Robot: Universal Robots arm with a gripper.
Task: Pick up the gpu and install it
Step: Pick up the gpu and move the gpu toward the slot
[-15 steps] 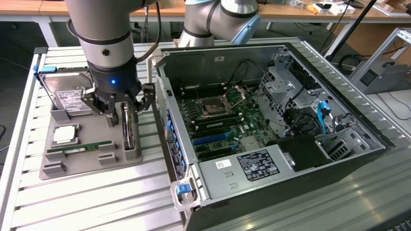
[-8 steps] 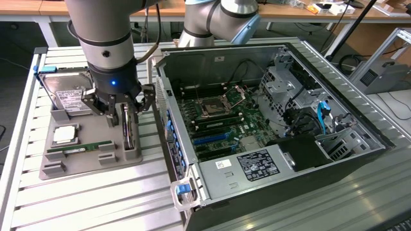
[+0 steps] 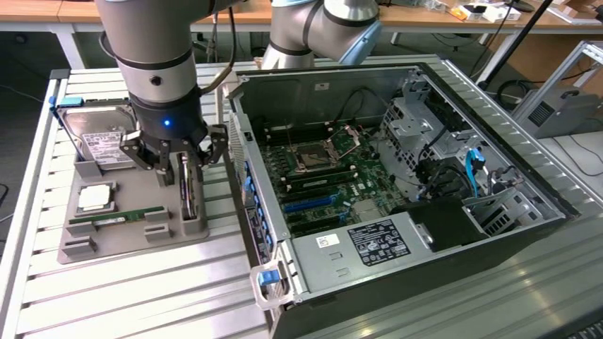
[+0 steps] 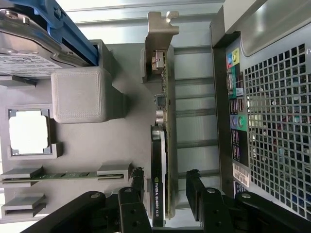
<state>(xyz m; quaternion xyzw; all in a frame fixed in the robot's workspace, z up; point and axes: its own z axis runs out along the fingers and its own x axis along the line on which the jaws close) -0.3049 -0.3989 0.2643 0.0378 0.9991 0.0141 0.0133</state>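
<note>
Ribbed silver metal counter (image 3: 141, 296) lies nearest and carries everything. On it, to the exterior view's right of the black hand (image 3: 188, 173) (image 4: 164, 191), an open black and silver computer tower (image 3: 396, 176) lies on its side with its green motherboard (image 3: 320, 176) exposed.

Below the hand sits a flat grey plastic tray (image 3: 123, 244) with moulded holders. At its near end, to the exterior view's left of the hand, a narrow green memory stick (image 3: 118, 219) lies in its slot. Just beyond it, a square silvery processor (image 3: 97, 198) rests in a recess.

The gpu (image 3: 190, 201) (image 4: 163, 145), a thin dark rectangular circuit card with a silvery metal bracket, stands on edge in the tray's holder on the tower side, directly under the hand. The hand is spread. In the wrist view its fingers (image 4: 137, 182) stand one on each side of the card, with a gap on both sides.

Beyond the hand, at the tray's far end, rests a boxy silver hard drive with a white label (image 3: 99, 138). The grey robot arm (image 3: 155, 56) rises above the hand. Farther back, pale wooden desks (image 3: 424, 18) cross the room above a dark grey floor (image 3: 24, 78).
</note>
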